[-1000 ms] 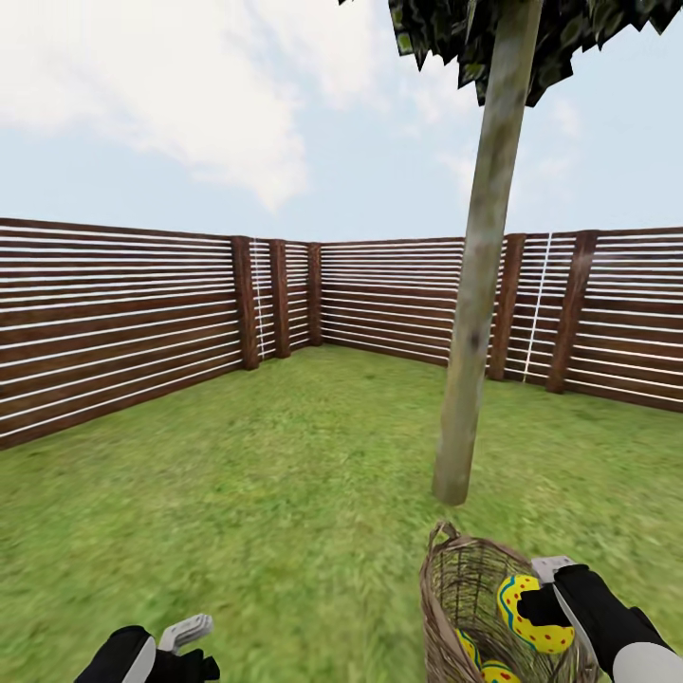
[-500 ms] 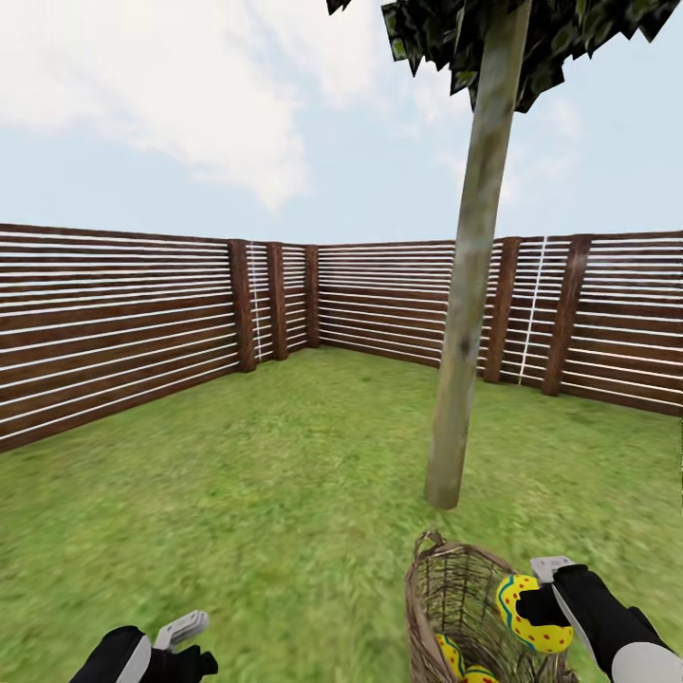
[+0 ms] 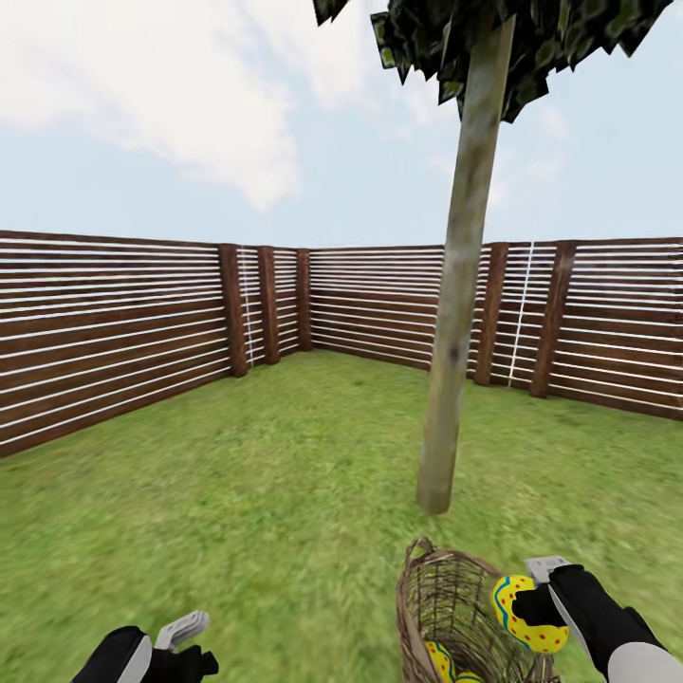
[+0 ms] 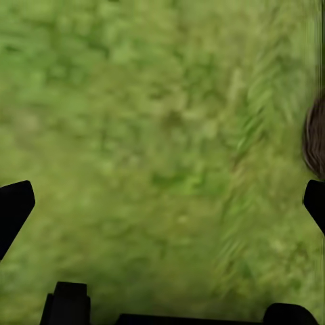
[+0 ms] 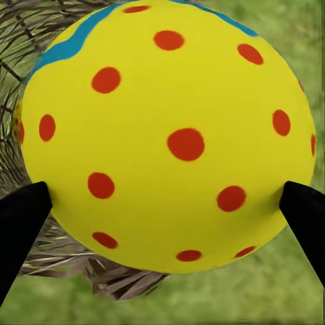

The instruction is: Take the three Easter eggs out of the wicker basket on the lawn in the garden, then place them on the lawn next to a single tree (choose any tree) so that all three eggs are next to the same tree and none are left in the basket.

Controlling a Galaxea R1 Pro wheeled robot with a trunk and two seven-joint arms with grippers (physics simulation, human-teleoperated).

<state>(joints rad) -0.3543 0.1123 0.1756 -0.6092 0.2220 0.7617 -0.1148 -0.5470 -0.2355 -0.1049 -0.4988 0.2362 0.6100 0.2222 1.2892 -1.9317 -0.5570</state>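
While the right gripper (image 3: pixel 533 607) is clenched on one Easter egg (image 3: pixel 520 613), that egg hangs just above the rim of the wicker basket (image 3: pixel 427 607), which stands on the lawn (image 3: pixel 237 474) near the foot of the tree (image 3: pixel 455 313). The held egg is bright yellow, scattered with red dots and crossed by a blue band near one end. The right wrist view brings it close: the egg (image 5: pixel 169 135) sits between two dark fingertips (image 5: pixel 20 217), with brown open weave (image 5: pixel 27 34) behind it and blurred grass beyond. The head view adds what that close view lacks: two more yellow eggs (image 3: pixel 438 656) lying low inside the basket, the thin pale trunk rising to a dark leafy crown, and the slatted brown fence (image 3: pixel 114 332) closing the garden's far corner. The left gripper (image 3: pixel 185 637) hovers low over bare grass, well apart from the basket; in the left wrist view its fingertips (image 4: pixel 13 206) stand wide apart with nothing between them, and a brown edge of wicker (image 4: pixel 315 135) shows beside one of them.
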